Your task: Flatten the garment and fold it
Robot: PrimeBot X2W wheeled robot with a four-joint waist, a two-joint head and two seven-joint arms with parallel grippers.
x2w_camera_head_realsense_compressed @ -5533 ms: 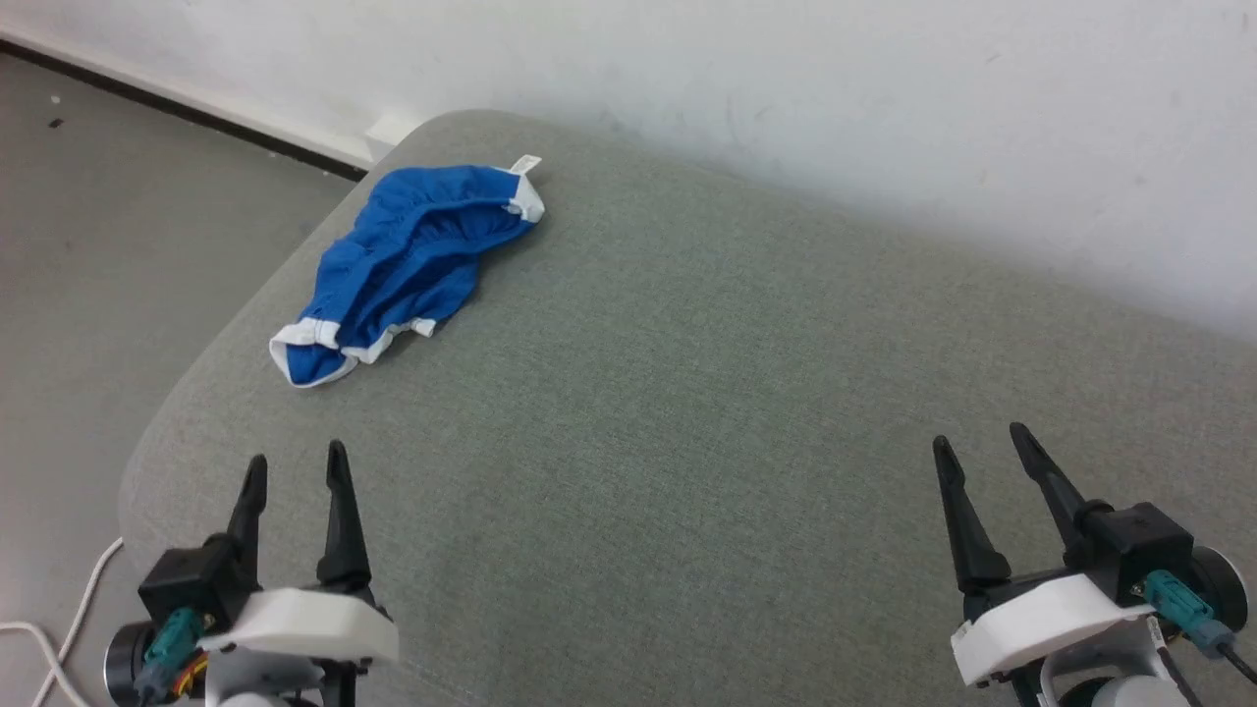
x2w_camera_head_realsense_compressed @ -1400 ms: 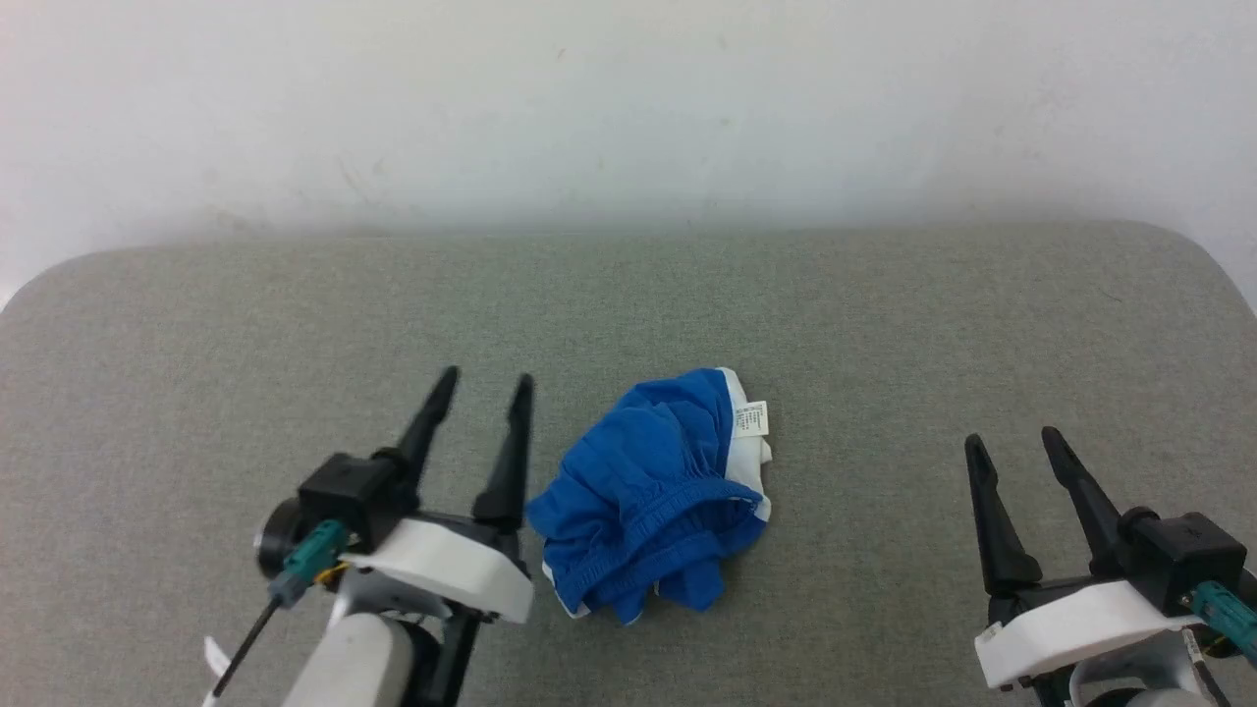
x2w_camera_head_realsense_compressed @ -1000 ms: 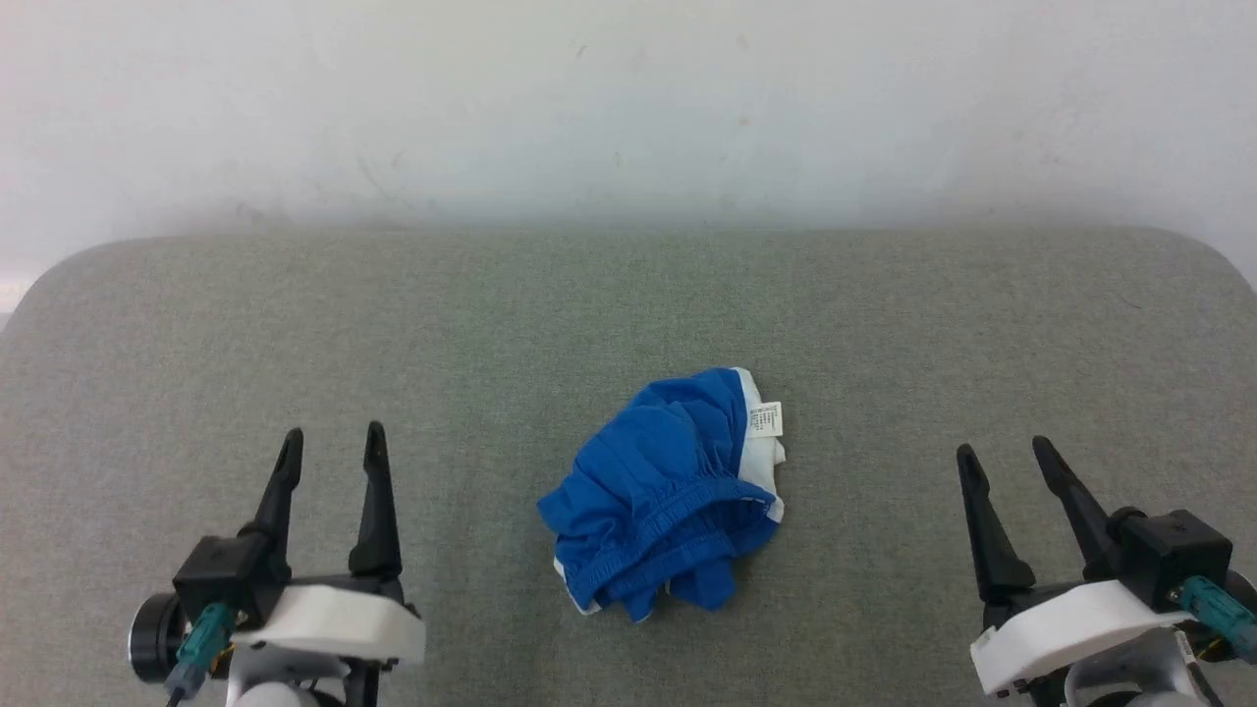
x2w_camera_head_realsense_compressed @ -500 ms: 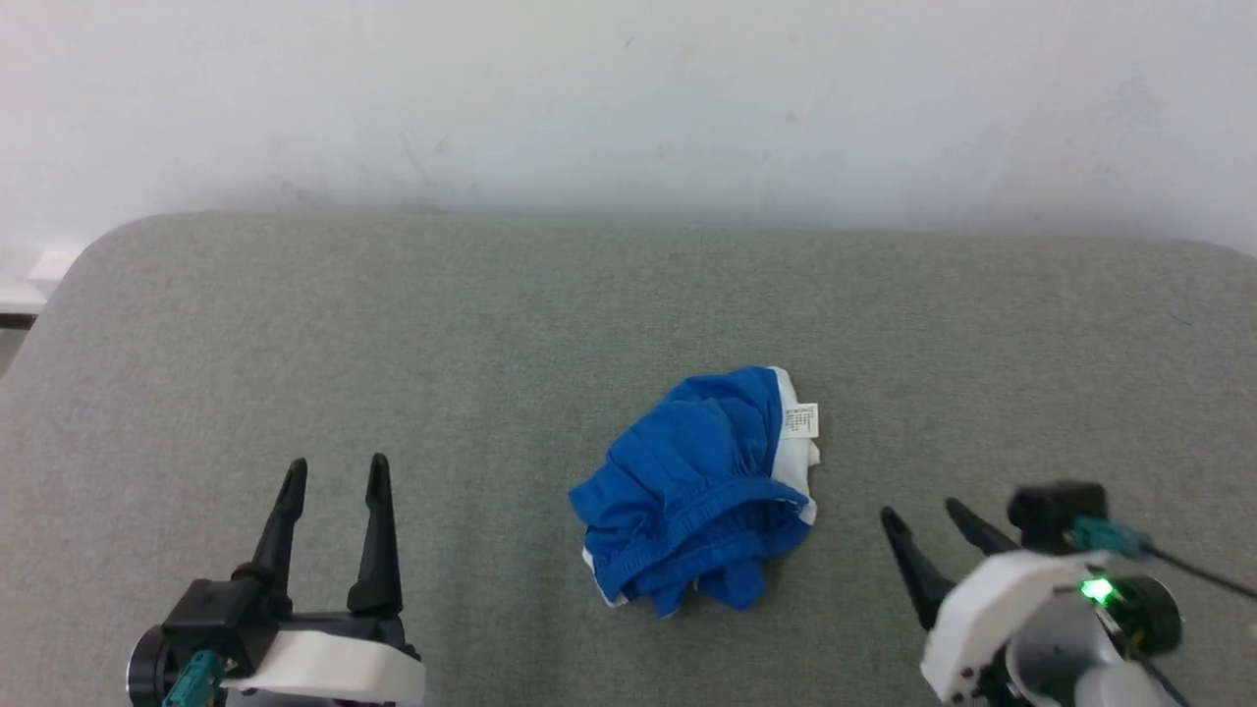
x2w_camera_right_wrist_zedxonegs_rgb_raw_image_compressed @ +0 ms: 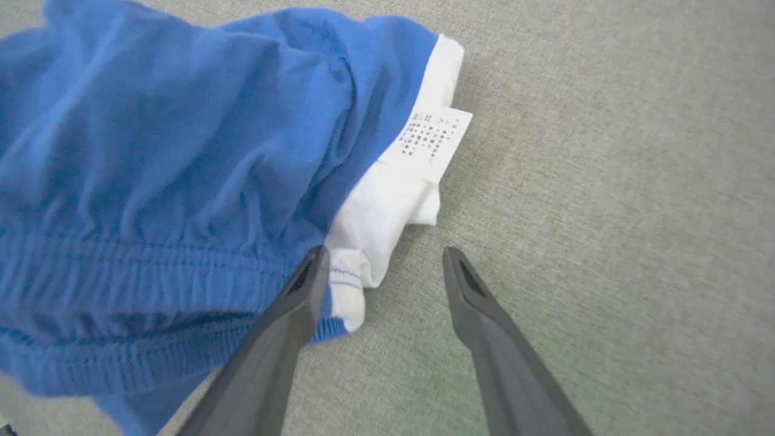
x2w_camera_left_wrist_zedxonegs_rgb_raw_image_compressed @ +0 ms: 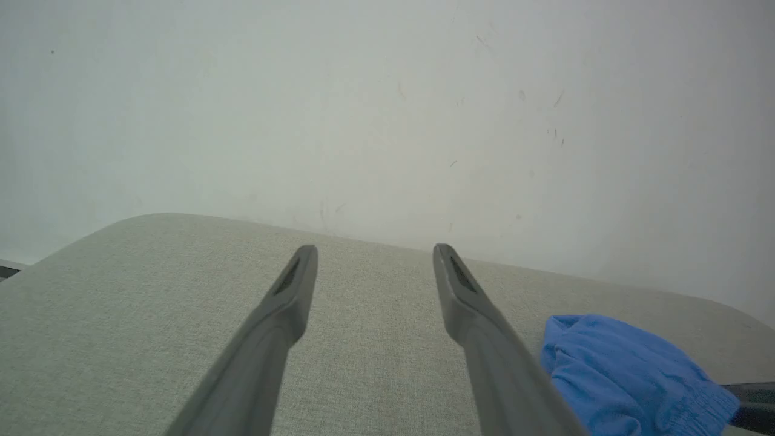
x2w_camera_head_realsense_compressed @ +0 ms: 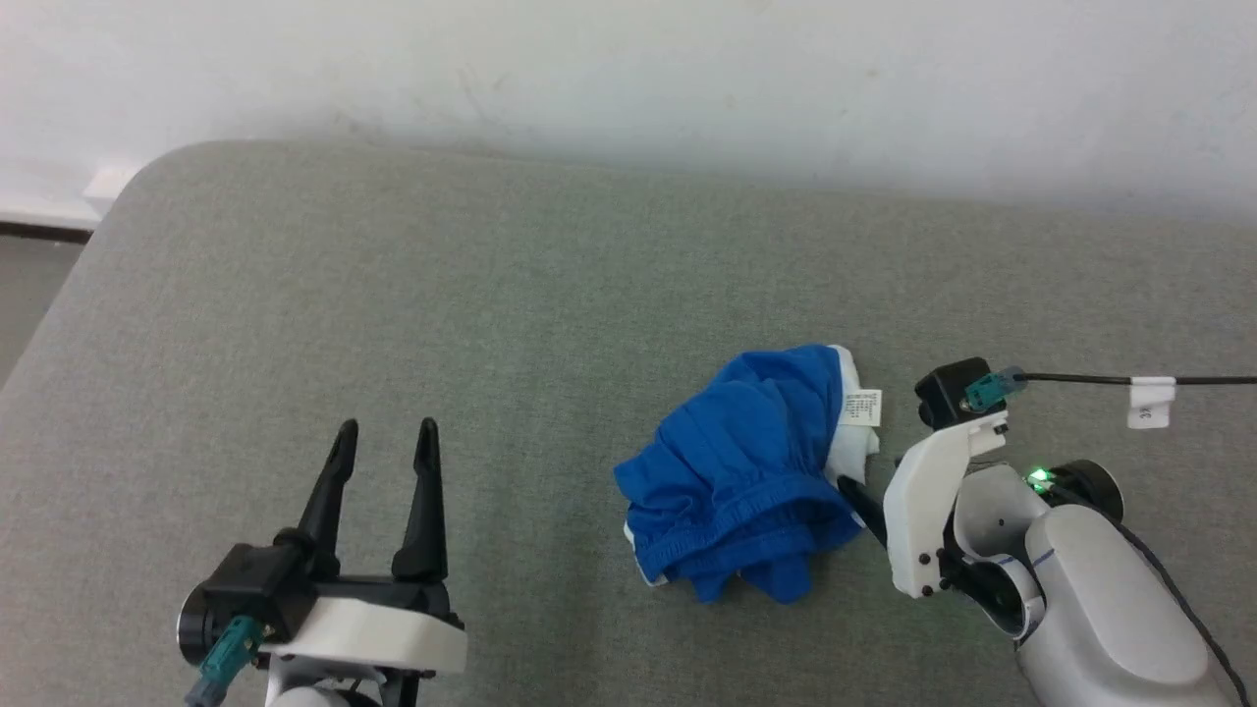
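The blue shorts (x2w_camera_head_realsense_compressed: pixel 746 481) lie crumpled on the grey cushion (x2w_camera_head_realsense_compressed: pixel 491 295), with the gathered waistband toward me and the white trim and tag (x2w_camera_head_realsense_compressed: pixel 863 407) on their right side. My right gripper (x2w_camera_head_realsense_compressed: pixel 856 491) is tipped down at the shorts' right edge. In the right wrist view the right gripper (x2w_camera_right_wrist_zedxonegs_rgb_raw_image_compressed: pixel 384 251) is open, one finger (x2w_camera_right_wrist_zedxonegs_rgb_raw_image_compressed: pixel 290 315) over the waistband's white corner and the other over bare cushion beside the shorts (x2w_camera_right_wrist_zedxonegs_rgb_raw_image_compressed: pixel 169 151). My left gripper (x2w_camera_head_realsense_compressed: pixel 386 432) stands open and empty, well left of the shorts. In the left wrist view the left gripper (x2w_camera_left_wrist_zedxonegs_rgb_raw_image_compressed: pixel 375 248) has the shorts (x2w_camera_left_wrist_zedxonegs_rgb_raw_image_compressed: pixel 617 375) at lower right.
A white wall (x2w_camera_head_realsense_compressed: pixel 628 69) runs behind the cushion. The cushion's rounded left edge drops to the floor (x2w_camera_head_realsense_compressed: pixel 29 295). A black cable with a white label (x2w_camera_head_realsense_compressed: pixel 1149 403) trails right from my right wrist.
The head camera has shifted. My right gripper has tipped down and swung left to the shorts' right edge. The left gripper stays open at the lower left. The shorts lie as before.
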